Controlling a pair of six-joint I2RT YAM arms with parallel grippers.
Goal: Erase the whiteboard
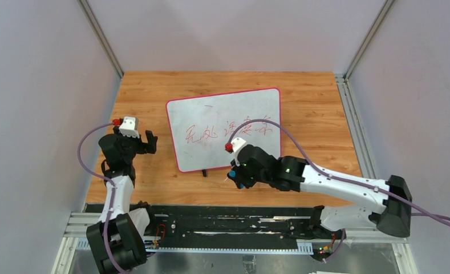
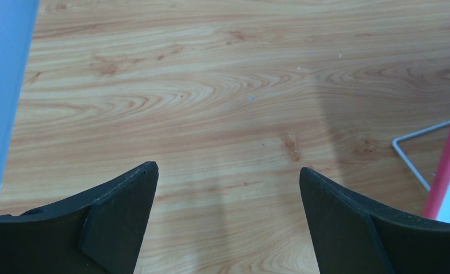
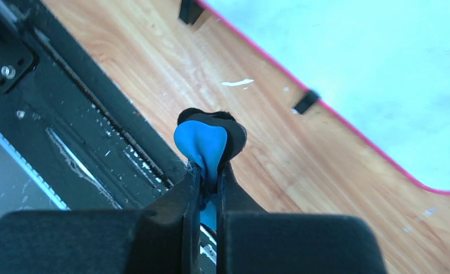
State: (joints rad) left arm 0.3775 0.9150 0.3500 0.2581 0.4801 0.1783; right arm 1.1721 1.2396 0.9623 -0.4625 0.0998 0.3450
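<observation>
A pink-framed whiteboard (image 1: 225, 123) with red writing lies on the wooden table; its edge also shows in the right wrist view (image 3: 353, 68) and the left wrist view (image 2: 448, 154). My right gripper (image 1: 236, 178) is shut on a blue and black eraser (image 3: 206, 142), held just off the board's near edge, over the table's front. In the top view the eraser (image 1: 232, 173) shows as a small blue spot. My left gripper (image 1: 148, 140) is open and empty, left of the board; its fingers (image 2: 120, 211) frame bare wood.
Small black clips (image 3: 305, 101) sit on the board's near edge. A black rail (image 1: 222, 225) runs along the table's front edge. Grey walls and metal posts enclose the table. A white wire stand (image 2: 416, 151) lies by the board's left side.
</observation>
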